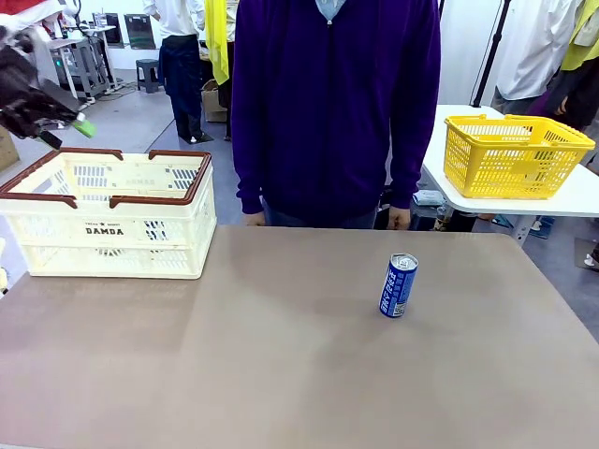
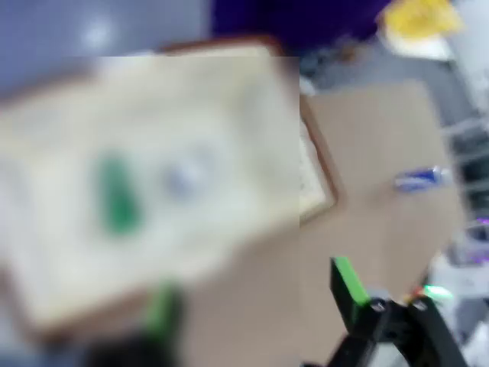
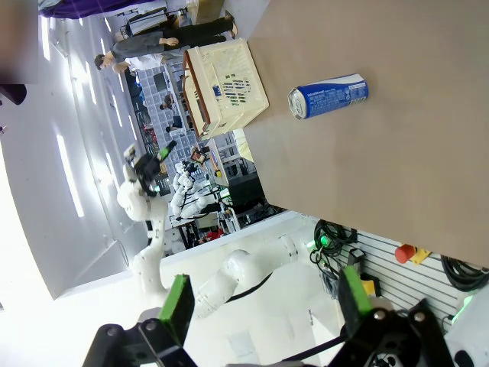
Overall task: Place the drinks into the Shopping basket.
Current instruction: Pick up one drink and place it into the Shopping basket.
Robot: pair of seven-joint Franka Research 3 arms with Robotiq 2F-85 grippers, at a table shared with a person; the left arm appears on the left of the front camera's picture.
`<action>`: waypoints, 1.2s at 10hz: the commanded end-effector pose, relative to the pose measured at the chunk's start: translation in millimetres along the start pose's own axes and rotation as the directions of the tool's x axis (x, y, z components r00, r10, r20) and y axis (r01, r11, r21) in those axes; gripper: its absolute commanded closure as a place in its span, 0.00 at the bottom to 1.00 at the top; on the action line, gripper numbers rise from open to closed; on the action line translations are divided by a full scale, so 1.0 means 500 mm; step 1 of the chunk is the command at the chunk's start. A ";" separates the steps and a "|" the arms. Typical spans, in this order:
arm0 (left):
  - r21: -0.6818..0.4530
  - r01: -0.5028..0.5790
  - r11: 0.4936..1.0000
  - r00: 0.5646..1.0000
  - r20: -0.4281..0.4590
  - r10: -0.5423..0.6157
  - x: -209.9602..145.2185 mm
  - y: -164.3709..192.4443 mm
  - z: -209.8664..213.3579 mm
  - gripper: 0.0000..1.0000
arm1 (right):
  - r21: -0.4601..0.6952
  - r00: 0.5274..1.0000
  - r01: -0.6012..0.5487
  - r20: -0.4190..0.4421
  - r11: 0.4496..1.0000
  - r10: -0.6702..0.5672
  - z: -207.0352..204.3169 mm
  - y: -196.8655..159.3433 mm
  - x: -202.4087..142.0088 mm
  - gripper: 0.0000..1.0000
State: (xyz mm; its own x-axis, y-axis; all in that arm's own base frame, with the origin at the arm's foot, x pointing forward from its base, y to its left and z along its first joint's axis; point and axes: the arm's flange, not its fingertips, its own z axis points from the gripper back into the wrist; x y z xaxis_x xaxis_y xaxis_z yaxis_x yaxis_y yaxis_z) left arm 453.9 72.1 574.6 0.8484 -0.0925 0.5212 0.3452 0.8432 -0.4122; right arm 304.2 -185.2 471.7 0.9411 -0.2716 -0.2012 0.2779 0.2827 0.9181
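Front: slim blue metal can with white lettering upright on the brown desk, well apart from the cream slotted plastic crate with brown rim. Left wrist, blurred: my left claw is spread and empty above the crate, green can inside. Right wrist: my right claw is spread and empty.

Bare table on every side of the upright blue can, nothing near it, free from above. Shopping basket open-topped at far left, well apart from the can. Middle of the far edge blocked by a standing person
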 end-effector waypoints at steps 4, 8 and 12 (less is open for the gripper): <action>-0.731 -0.051 0.680 0.999 -0.038 0.033 -0.190 0.191 0.095 0.00 | 0.002 1.000 0.012 -0.003 1.000 -0.012 0.002 0.008 -0.004 0.00; -0.621 0.065 0.781 0.998 0.027 -0.061 -0.243 0.108 0.098 0.00 | 0.002 1.000 0.012 -0.003 1.000 -0.012 0.002 0.008 -0.004 0.00; -0.621 0.065 0.781 0.998 0.027 -0.061 -0.243 0.108 0.098 0.00 | 0.002 1.000 0.012 -0.003 1.000 -0.012 0.002 0.008 -0.004 0.00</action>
State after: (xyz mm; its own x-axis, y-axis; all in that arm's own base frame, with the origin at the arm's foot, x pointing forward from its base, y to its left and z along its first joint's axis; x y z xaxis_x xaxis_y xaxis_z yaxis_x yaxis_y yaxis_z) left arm 353.7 156.1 528.9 0.8073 -0.1341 0.5747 0.5846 0.3157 -0.7474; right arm 304.0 -185.4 471.9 0.9411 -0.2719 -0.2008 0.2776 0.2827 0.9182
